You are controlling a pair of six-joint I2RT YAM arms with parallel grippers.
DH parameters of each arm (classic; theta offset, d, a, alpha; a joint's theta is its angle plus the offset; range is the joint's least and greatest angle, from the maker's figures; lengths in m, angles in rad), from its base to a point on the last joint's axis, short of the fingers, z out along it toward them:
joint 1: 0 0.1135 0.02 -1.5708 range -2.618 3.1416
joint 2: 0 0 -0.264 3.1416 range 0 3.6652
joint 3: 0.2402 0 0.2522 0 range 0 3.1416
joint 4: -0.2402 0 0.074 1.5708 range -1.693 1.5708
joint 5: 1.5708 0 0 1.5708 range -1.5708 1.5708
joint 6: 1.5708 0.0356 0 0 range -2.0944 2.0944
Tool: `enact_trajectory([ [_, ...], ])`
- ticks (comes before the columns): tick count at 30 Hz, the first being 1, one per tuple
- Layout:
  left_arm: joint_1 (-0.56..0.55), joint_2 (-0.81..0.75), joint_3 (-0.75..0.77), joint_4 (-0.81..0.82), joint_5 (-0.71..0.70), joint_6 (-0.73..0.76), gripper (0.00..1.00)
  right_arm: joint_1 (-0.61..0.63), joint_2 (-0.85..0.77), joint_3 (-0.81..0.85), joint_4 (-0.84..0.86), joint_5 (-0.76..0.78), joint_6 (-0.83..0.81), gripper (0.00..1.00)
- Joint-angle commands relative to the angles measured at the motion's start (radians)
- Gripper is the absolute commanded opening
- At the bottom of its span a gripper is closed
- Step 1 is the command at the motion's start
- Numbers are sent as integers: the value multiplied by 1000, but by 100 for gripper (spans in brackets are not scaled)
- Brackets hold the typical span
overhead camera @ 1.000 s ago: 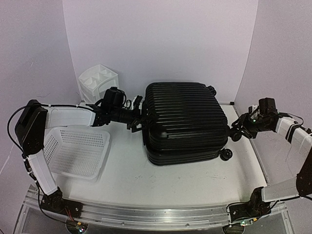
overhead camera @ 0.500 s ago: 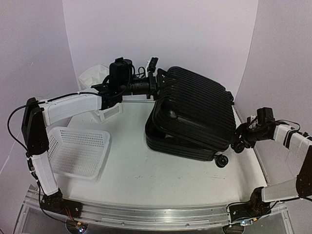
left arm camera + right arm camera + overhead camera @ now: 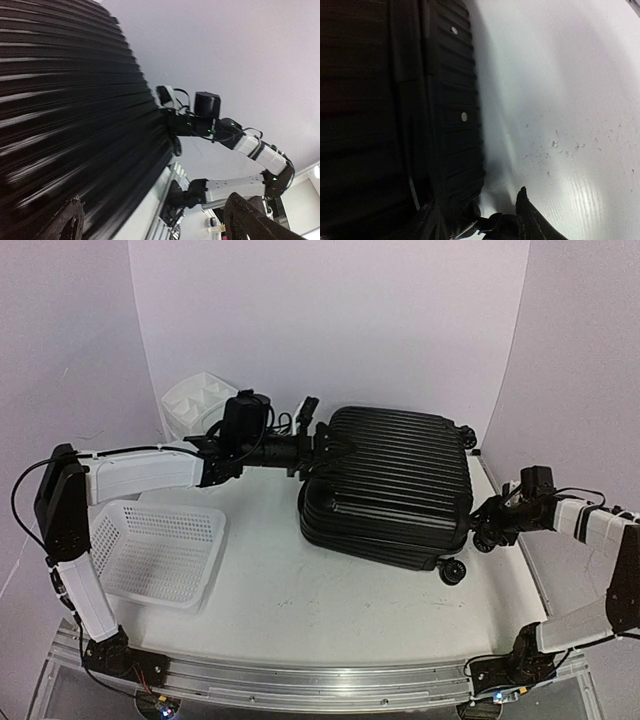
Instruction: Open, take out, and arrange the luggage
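Observation:
The luggage (image 3: 400,480) is a large black ribbed suitcase lying at centre right of the table, its upper shell lying closed on the lower one. My left gripper (image 3: 312,435) is open at the suitcase's far left edge. In the left wrist view the ribbed shell (image 3: 60,100) fills the left side, and the gripper (image 3: 155,200) has its fingers wide apart. My right gripper (image 3: 488,523) is at the suitcase's right side by a caster wheel. In the right wrist view the gripper (image 3: 477,200) has its fingers apart around the lower corner of the shell (image 3: 445,125).
A white mesh basket (image 3: 160,550) sits at the left of the table. A small white drawer unit (image 3: 200,400) stands at the back left. A caster wheel (image 3: 452,570) sticks out at the suitcase's near right corner. The backdrop wall curves close behind.
The upper shell rose high with my left gripper half a second ago and has since dropped lower. The suitcase has shifted right and turned. The right gripper has moved lower.

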Motion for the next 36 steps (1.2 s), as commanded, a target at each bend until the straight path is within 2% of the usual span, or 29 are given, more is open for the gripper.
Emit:
enact_trajectory([
  [1, 93, -128, -135, -48, -90, 59, 95, -18, 47, -66, -113, 60, -62, 50],
  [6, 147, -123, -244, -57, -120, 37, 94, -18, 34, -44, -119, 49, -79, 50],
  [10, 151, -116, -274, -56, -138, 43, 99, -18, 16, 15, -161, -2, -128, 55],
  [13, 153, -134, -286, -57, -146, 107, 100, -18, -41, 122, -319, 58, -218, 64],
  [16, 172, -152, -295, -57, -128, 126, 100, -18, -149, 283, -509, 200, -289, 78],
  [19, 213, -189, -311, -58, -127, 151, 100, -3, -185, 433, -630, 273, -369, 83],
  [21, 254, -184, -294, -59, -76, 159, 100, 70, -170, 510, -664, 297, -434, 88],
  [24, 286, -111, -231, -63, 42, 158, 99, 364, -137, 589, -655, 494, -524, 97],
  [27, 289, -60, -189, -64, 70, 155, 94, 491, -78, 674, -666, 576, -545, 98],
  [29, 287, -33, -167, -64, 81, 160, 93, 506, -36, 710, -666, 526, -514, 98],
  [31, 284, 9, -127, -64, 124, 163, 97, 506, 7, 719, -652, 442, -448, 98],
  [33, 266, 56, -80, -64, 202, 179, 99, 506, 41, 710, -612, 358, -342, 98],
  [34, 253, 72, -62, -63, 216, 187, 99, 499, 62, 714, -607, 376, -278, 98],
  [36, 223, 86, -49, -63, 227, 191, 99, 422, 91, 705, -590, 357, -186, 98],
])
